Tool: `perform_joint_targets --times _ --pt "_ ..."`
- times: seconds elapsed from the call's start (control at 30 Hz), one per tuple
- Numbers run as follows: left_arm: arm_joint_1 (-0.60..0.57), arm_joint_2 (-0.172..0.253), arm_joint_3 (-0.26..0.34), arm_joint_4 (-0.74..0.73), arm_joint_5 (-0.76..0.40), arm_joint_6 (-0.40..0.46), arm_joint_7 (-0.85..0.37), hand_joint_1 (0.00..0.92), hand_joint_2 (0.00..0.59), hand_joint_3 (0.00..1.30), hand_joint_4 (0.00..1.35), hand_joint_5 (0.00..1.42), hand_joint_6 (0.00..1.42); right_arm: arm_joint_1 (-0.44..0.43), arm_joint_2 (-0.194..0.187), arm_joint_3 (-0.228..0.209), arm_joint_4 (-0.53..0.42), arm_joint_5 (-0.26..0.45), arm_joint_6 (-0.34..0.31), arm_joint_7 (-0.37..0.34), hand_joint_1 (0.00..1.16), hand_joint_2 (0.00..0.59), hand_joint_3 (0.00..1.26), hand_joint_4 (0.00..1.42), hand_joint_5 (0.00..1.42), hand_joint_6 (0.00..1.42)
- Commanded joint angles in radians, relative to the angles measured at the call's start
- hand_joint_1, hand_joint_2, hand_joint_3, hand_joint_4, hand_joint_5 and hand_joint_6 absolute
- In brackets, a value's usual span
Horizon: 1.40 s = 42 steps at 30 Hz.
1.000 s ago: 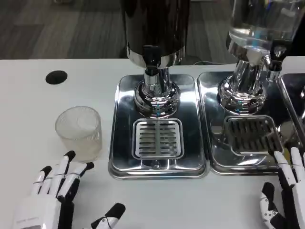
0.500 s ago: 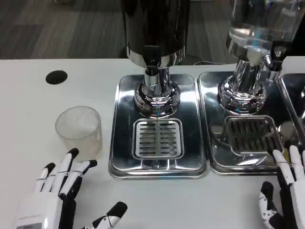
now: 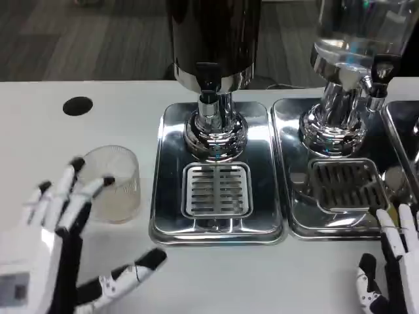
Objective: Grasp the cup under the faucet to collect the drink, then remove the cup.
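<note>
A clear ribbed plastic cup [image 3: 118, 180] stands upright on the white table, left of the steel drip tray [image 3: 217, 226]. The dark dispenser's faucet [image 3: 208, 82] hangs over the tray's grate [image 3: 217, 190], which has nothing on it. My left hand [image 3: 62, 242] is raised at the lower left with fingers spread; its fingertips [image 3: 77, 163] overlap the cup's left side in the picture, and I cannot tell if they touch it. The thumb points right, below the cup. My right hand [image 3: 393, 268] sits at the lower right corner, fingers extended, holding nothing.
A second dispenser [image 3: 350, 78] with a clear tank stands on its own drip tray [image 3: 298, 222] to the right. A black round hole [image 3: 77, 106] marks the table at the back left. The table's front strip between my hands is bare white surface.
My left hand has risen and moved up toward the cup, its fingers still open and now overlapping the cup's left side. The cup, trays and right hand have stayed put.
</note>
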<state>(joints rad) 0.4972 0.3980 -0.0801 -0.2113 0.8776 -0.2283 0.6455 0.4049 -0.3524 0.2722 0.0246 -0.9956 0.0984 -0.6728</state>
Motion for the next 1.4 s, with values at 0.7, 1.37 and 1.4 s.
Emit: perform_joint_targets --times 0.7,1.37,1.4 --pt "-0.473 -0.008 -0.008 0.197 -0.024 0.365 -0.489 0.002 0.015 0.15 0.0 0.12 0.14 0.0 0.005 0.001 -0.041 0.002 0.007 -0.001 0.45 0.554 0.14 0.0 0.0 0.0" --pt "-0.564 -0.004 -0.066 0.393 -0.084 0.386 -0.448 0.091 0.038 0.15 0.0 0.25 0.31 0.002 0.005 0.004 -0.022 0.018 0.001 -0.003 0.45 0.553 0.15 0.0 0.0 0.0" --pt "-0.569 -0.004 -0.067 0.399 -0.087 0.386 -0.446 0.098 0.041 0.16 0.0 0.26 0.32 0.003 0.005 0.003 -0.022 0.019 0.001 -0.004 0.45 0.553 0.16 0.0 0.0 0.0"
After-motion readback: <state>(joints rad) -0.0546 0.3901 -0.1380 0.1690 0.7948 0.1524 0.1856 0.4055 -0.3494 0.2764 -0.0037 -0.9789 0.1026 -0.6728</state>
